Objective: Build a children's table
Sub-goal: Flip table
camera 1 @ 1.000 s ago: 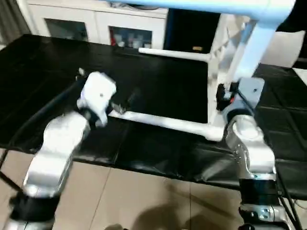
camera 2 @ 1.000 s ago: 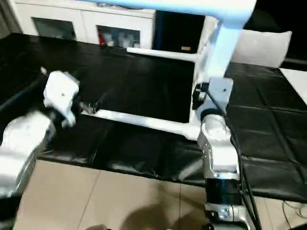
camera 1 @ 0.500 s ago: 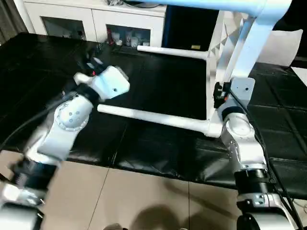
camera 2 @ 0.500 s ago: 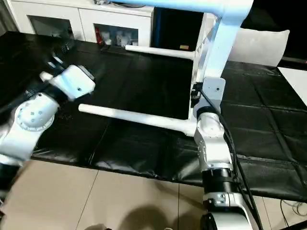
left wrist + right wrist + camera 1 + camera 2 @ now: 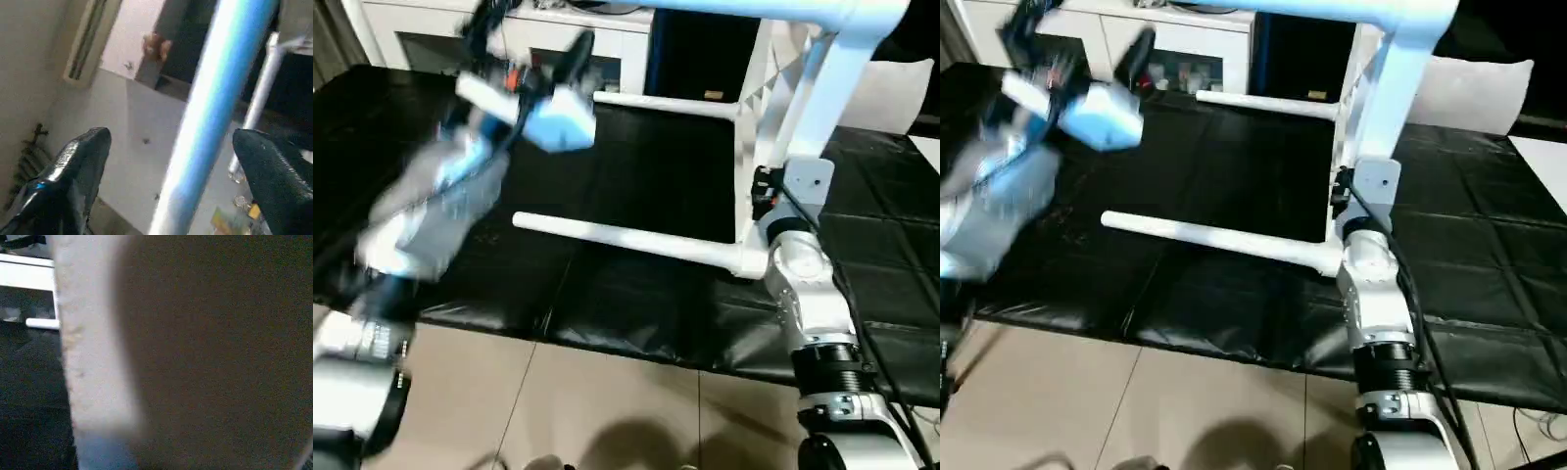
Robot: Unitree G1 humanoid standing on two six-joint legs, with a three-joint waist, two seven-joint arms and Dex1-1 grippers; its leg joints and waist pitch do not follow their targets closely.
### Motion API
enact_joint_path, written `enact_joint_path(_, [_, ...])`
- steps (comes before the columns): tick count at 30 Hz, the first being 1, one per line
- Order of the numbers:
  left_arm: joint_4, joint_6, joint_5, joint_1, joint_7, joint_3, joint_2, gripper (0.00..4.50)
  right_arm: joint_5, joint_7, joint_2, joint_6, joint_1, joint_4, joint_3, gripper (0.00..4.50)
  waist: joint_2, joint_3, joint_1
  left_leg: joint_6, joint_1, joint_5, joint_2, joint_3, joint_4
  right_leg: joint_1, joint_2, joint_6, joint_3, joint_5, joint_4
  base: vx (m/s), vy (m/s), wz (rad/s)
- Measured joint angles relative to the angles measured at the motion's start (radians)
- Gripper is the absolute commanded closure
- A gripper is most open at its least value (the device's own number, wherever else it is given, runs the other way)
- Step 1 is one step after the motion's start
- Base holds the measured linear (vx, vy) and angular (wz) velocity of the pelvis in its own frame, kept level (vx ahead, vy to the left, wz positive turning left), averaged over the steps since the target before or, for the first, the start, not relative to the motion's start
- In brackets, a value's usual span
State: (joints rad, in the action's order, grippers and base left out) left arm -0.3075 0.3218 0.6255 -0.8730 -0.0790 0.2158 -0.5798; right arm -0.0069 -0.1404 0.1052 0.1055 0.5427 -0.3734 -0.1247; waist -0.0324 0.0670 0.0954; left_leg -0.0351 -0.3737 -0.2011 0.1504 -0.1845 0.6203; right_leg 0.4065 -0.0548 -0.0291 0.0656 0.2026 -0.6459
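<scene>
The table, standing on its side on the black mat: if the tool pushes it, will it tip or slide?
The table likely tips: it stands on its top's edge. Two legs lying along the mat may resist falling toward them. It looks plastic, probably light, so it might also slide.

The left hand (image 5: 533,54) and its forearm are smeared by motion blur at the far left, so their outlines cannot be made out cleanly. The right hand (image 5: 762,194) is mostly hidden behind its own wrist housing, close against the upright white edge of the table's top, and whether it touches that edge cannot be told. The table's top (image 5: 754,10) is cut off by the upper edge.
</scene>
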Motion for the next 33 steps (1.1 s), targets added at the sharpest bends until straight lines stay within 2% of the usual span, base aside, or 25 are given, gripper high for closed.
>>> enact_joint_path(5, [-0.145,0.002,0.028,-0.066,0.004,0.019,-0.001,0.0,-0.003,0.009,0.014,0.0,-0.001,0.007,0.007,2.55,0.003,0.002,0.001,0.0,-0.003,0.0,0.0,0.0,0.0,0.003,0.0,-0.001,0.0,0.0,0.0,0.0,0.0,0.0])
enact_joint_path(10, [-0.235,0.006,0.043,-0.142,-0.001,0.025,-0.001,0.0,-0.005,0.018,0.029,0.0,-0.001,0.018,0.014,2.55,0.003,0.002,0.003,0.006,-0.014,0.004,0.0,0.0,0.0,0.014,0.0,-0.002,0.001,-0.001,-0.001,0.0,0.0,0.0])
enact_joint_path(12, [-0.261,0.009,0.041,-0.171,-0.001,0.025,-0.001,0.36,-0.006,0.02,0.033,0.001,-0.001,0.018,0.016,2.55,0.003,0.002,0.004,0.007,-0.015,0.005,0.0,0.0,0.0,0.014,0.0,-0.002,0.001,-0.001,-0.001,0.0,0.0,0.0])
enact_joint_path(15, [-0.306,0.023,0.036,-0.216,-0.002,0.023,-0.001,0.36,-0.007,0.03,0.045,0.005,-0.001,0.019,0.018,2.55,0.003,0.002,0.006,0.006,-0.015,0.004,0.0,-0.001,0.0,0.014,0.0,-0.002,0.001,-0.001,0.0,0.0,0.0,0.0])
enact_joint_path(16, [-0.315,0.032,0.036,-0.223,-0.002,0.023,-0.001,0.54,-0.007,0.033,0.049,0.008,-0.001,0.019,0.02,2.55,0.003,0.002,0.006,0.006,-0.015,0.004,0.0,-0.001,0.0,0.014,0.0,-0.002,0.001,-0.001,-0.001,0.0,0.0,0.0])
enact_joint_path(17, [-0.323,0.037,0.036,-0.226,-0.003,0.023,0.0,0.54,-0.007,0.036,0.053,0.012,-0.001,0.022,0.023,2.55,0.004,0.003,0.006,0.006,-0.015,0.004,0.0,-0.001,0.0,0.014,0.0,-0.002,0.001,-0.001,-0.001,0.0,0.0,0.0])
enact_joint_path(18, [-0.331,0.041,0.036,-0.227,-0.003,0.023,0.0,0.8,-0.007,0.04,0.056,0.016,0.0,0.024,0.024,2.55,0.004,0.003,0.006,0.006,-0.014,0.004,0.0,-0.001,0.0,0.014,0.0,-0.002,0.001,-0.001,-0.001,0.0,0.0,0.0])
enact_joint_path(20, [-0.351,0.052,0.035,-0.228,-0.002,0.024,0.0,0.8,-0.007,0.051,0.068,0.027,0.007,0.027,0.025,2.55,0.006,0.004,0.006,0.005,-0.015,0.004,0.0,-0.001,0.0,0.014,0.0,-0.002,0.001,-0.002,-0.001,0.0,0.0,0.0])
enact_joint_path(22, [-0.359,0.058,0.027,-0.228,0.001,0.024,0.0,0.97,-0.007,0.059,0.077,0.038,0.013,0.028,0.025,2.55,0.007,0.004,0.008,0.005,-0.015,0.004,0.0,0.0,0.0,0.014,0.0,-0.002,0.001,-0.002,-0.001,0.0,0.0,0.0])
enact_joint_path(23, [-0.36,0.061,0.018,-0.228,0.006,0.024,0.0,1.23,-0.007,0.061,0.082,0.042,0.016,0.028,0.026,2.55,0.007,0.005,0.008,0.006,-0.015,0.004,0.0,0.0,0.0,0.014,0.0,-0.002,0.001,-0.002,-0.001,0.0,0.0,0.0])
enact_joint_path(24, [-0.362,0.068,0.008,-0.228,0.012,0.024,0.0,1.23,-0.007,0.066,0.092,0.046,0.018,0.028,0.028,2.55,0.007,0.005,0.009,0.006,-0.015,0.004,0.0,-0.001,0.0,0.014,-0.001,-0.002,0.001,-0.002,-0.001,0.0,0.0,0.0])
enact_joint_path(26, [-0.365,0.075,-0.005,-0.227,0.031,0.024,0.001,1.3,-0.007,0.084,0.118,0.056,0.028,0.028,0.028,2.55,0.008,0.005,0.011,0.006,-0.015,0.004,0.0,-0.001,0.0,0.015,-0.001,-0.002,0.001,-0.002,-0.001,0.0,0.0,0.0])
enact_joint_path(28, [-0.361,0.077,-0.025,-0.225,0.048,0.02,0.001,1.67,-0.007,0.104,0.15,0.079,0.052,0.028,0.035,2.55,0.008,0.006,0.013,0.008,-0.015,0.005,0.0,-0.001,0.0,0.015,-0.001,-0.002,0.001,-0.002,-0.001,0.0,0.0,0.0])
enact_joint_path(30, [-0.345,0.077,-0.044,-0.215,0.06,0.006,0.001,1.67,-0.009,0.134,0.193,0.101,0.08,0.028,0.036,2.55,0.01,0.007,0.016,0.008,-0.016,0.005,0.0,-0.002,0.0,0.015,-0.001,-0.002,0.001,-0.002,-0.001,0.0,0.0,0.0])
enact_joint_path(33, [-0.326,0.067,-0.086,-0.198,0.086,-0.027,-0.001,2.05,-0.035,0.178,0.254,0.113,0.127,0.028,0.049,2.55,0.011,0.007,0.021,0.009,-0.015,0.006,0.0,-0.002,0.0,0.015,-0.001,-0.003,0.002,-0.001,-0.002,0.0,0.0,0.0])
